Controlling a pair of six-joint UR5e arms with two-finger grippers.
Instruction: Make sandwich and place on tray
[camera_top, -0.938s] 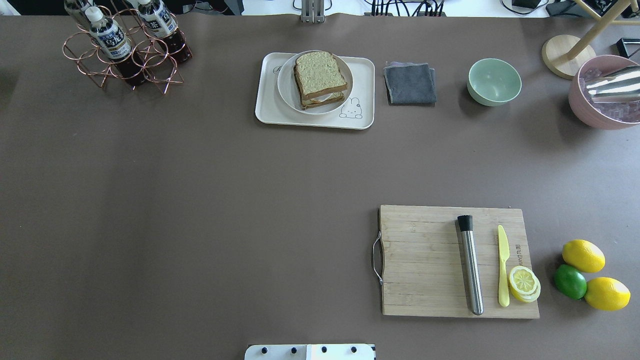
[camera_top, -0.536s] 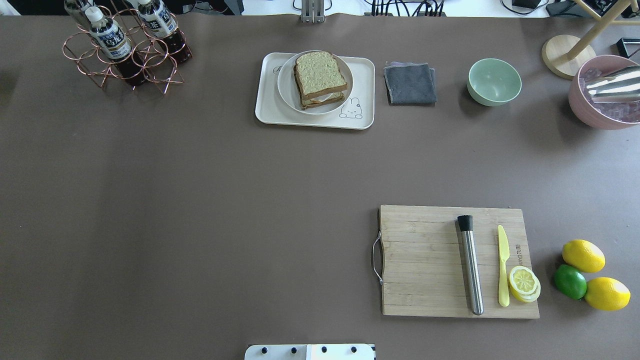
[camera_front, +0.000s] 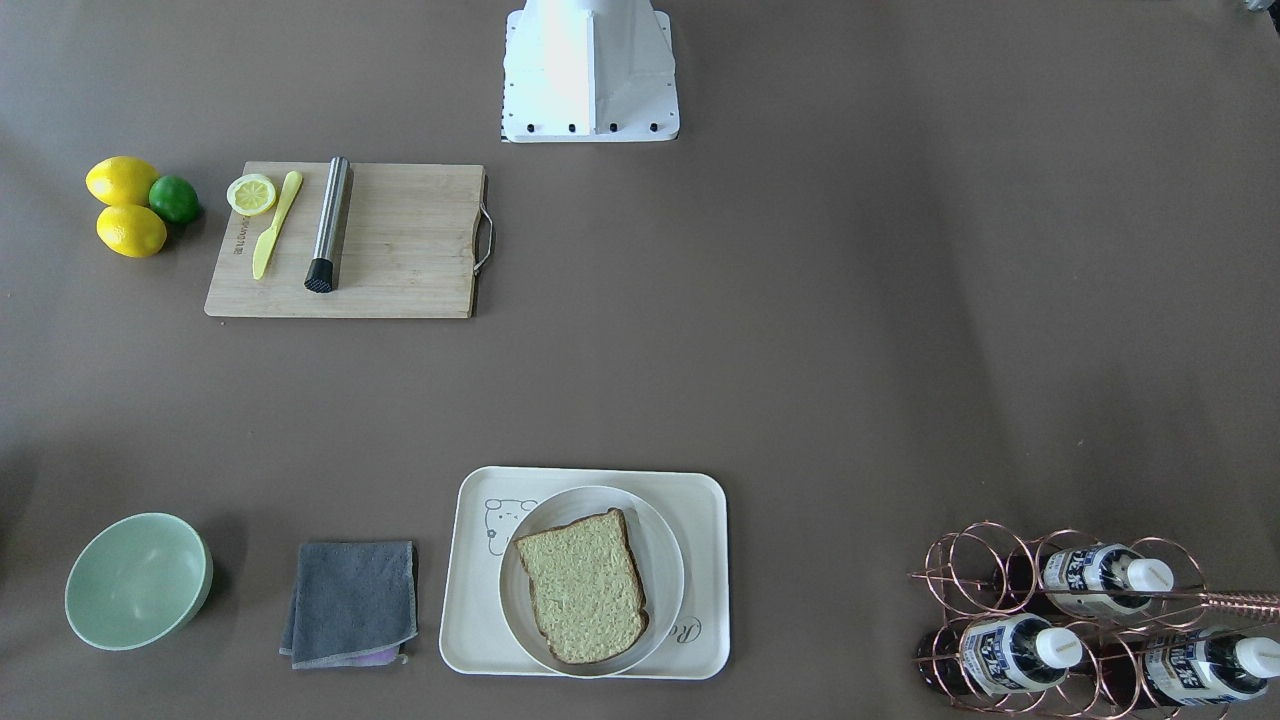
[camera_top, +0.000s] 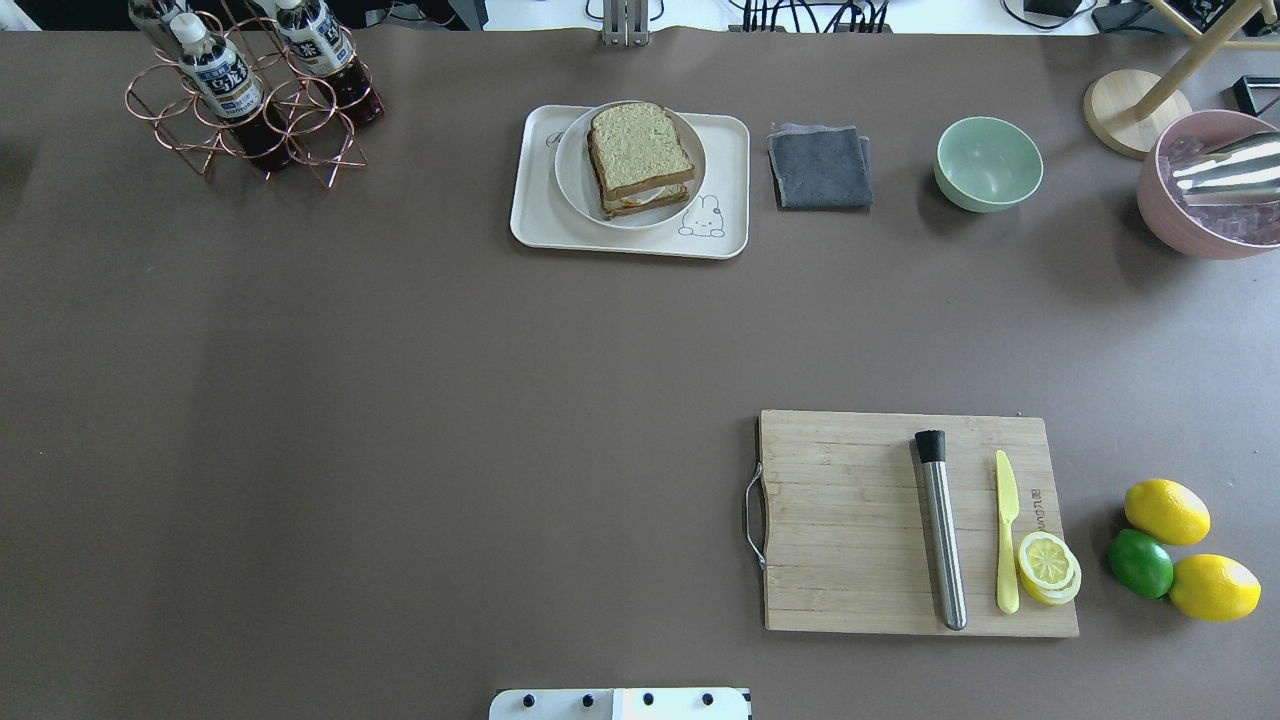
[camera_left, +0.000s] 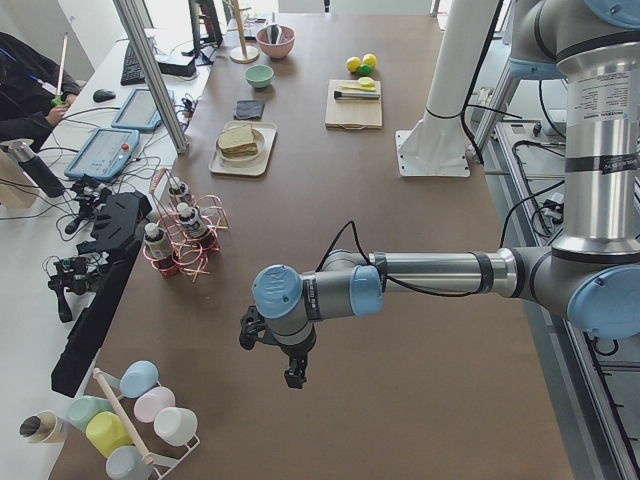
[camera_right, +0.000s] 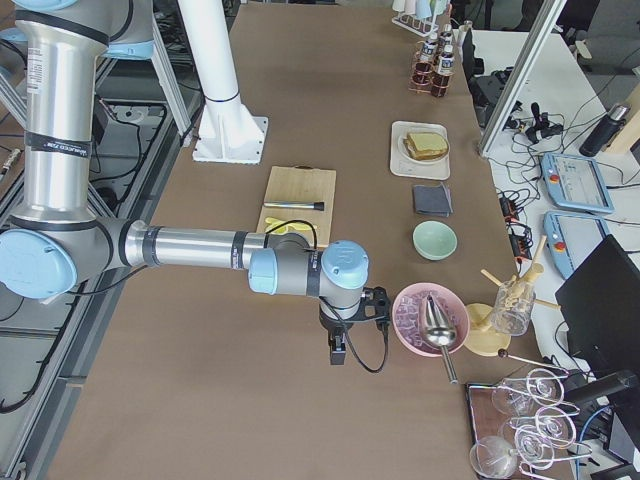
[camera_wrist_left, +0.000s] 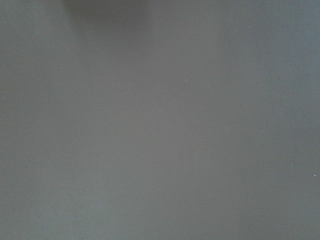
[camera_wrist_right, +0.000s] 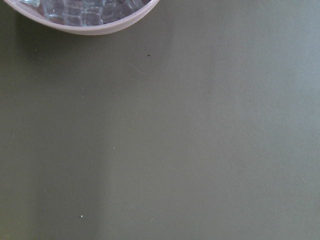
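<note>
The sandwich (camera_top: 640, 150), two speckled bread slices with egg showing between them, sits on a round white plate (camera_top: 573, 172) on the cream tray (camera_top: 545, 225) at the table's far middle. It also shows in the front-facing view (camera_front: 585, 590) on the tray (camera_front: 470, 610). Both grippers are outside the overhead and front-facing views. The left gripper (camera_left: 291, 374) hangs over bare table off the table's left end. The right gripper (camera_right: 337, 352) hangs over bare table beside the pink bowl. I cannot tell whether either is open or shut. Both are far from the tray.
A wooden cutting board (camera_top: 850, 520) holds a steel muddler (camera_top: 942, 530), a yellow knife (camera_top: 1006, 530) and lemon slices (camera_top: 1047, 565). Two lemons and a lime (camera_top: 1140, 563) lie to its right. A grey cloth (camera_top: 820, 168), green bowl (camera_top: 988, 163), pink ice bowl (camera_top: 1170, 215) and bottle rack (camera_top: 250, 95) line the far edge.
</note>
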